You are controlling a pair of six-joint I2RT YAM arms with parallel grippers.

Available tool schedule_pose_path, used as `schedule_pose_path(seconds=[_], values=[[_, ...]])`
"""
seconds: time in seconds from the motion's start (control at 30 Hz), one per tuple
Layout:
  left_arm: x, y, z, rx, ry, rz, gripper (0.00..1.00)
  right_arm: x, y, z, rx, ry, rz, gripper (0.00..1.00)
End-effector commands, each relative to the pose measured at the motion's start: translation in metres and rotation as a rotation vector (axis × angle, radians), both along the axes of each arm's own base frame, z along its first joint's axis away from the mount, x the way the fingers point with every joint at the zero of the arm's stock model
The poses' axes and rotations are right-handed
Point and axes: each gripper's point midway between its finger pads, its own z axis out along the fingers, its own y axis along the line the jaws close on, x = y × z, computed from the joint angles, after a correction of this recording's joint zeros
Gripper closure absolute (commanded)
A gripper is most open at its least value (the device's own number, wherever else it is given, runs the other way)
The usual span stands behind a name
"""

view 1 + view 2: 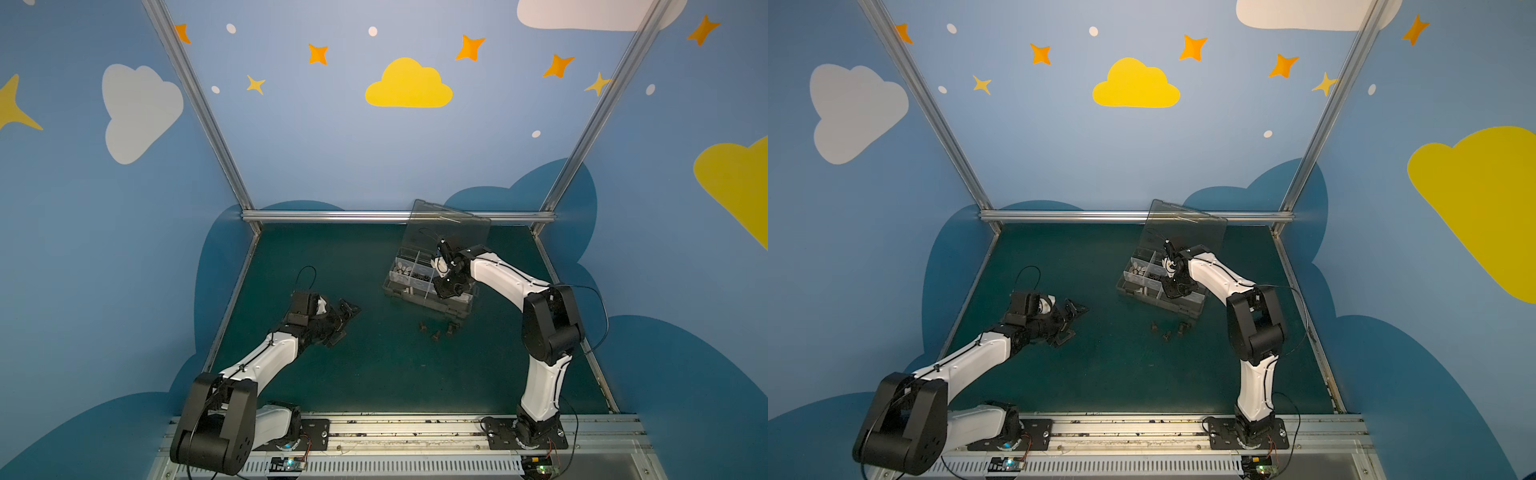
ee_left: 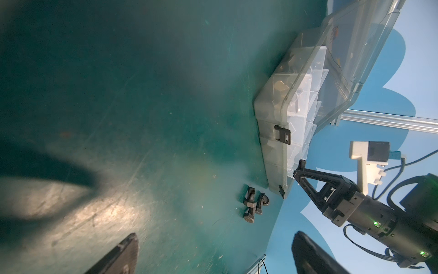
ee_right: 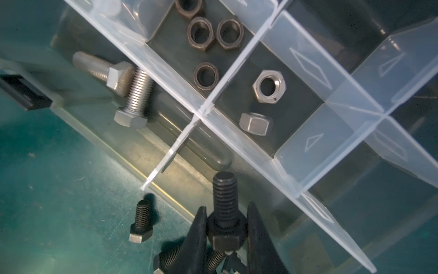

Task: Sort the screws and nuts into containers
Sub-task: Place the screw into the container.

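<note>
My right gripper (image 3: 225,227) is shut on a short black screw (image 3: 225,204), held by its head, thread pointing outward. It hangs over the front row of the clear organizer box (image 1: 411,300), beside the compartment with two silver bolts (image 3: 135,95). Black nuts (image 3: 203,34) and silver nuts (image 3: 269,86) lie in separate back compartments. Three loose black screws (image 1: 436,330) lie on the mat just in front of the box, and also show in the left wrist view (image 2: 254,204). My left gripper (image 1: 347,324) rests low at the left, open and holding nothing.
The box's transparent lid (image 1: 449,226) stands up at the back, against the aluminium rail (image 1: 332,215). Shiny winged pieces (image 1: 1138,270) fill the box's far left compartment. The green mat (image 1: 374,374) stretches between both arms.
</note>
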Motion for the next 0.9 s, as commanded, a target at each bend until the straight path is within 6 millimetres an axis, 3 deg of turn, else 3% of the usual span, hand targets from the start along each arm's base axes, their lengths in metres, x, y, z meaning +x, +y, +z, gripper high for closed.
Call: schedule_pose_path(seconds=[0.0,0.13,0.3,0.47,0.7,0.87], values=[[-0.001,0.001,0.0,0.01,0.0,-0.003,0.0,-0.002,0.001,0.0,0.007,0.007,0.004,0.94],[-0.002,0.001,0.0,0.01,-0.001,-0.003,0.0,-0.001,0.001,-0.004,0.0,0.013,0.002,0.88],[-0.003,0.002,0.001,0.013,-0.002,0.0,0.0,0.002,0.001,-0.005,-0.004,0.014,-0.001,0.7],[-0.003,0.002,0.001,0.012,-0.003,0.001,0.0,0.004,0.002,0.0,-0.002,0.003,0.002,0.61],[-0.002,0.002,0.001,0.013,-0.002,0.004,0.0,0.0,0.003,0.022,0.014,-0.03,0.001,0.51],[-0.002,0.003,0.0,0.013,-0.001,0.009,0.0,-0.017,0.01,0.04,0.041,-0.052,0.024,0.47]])
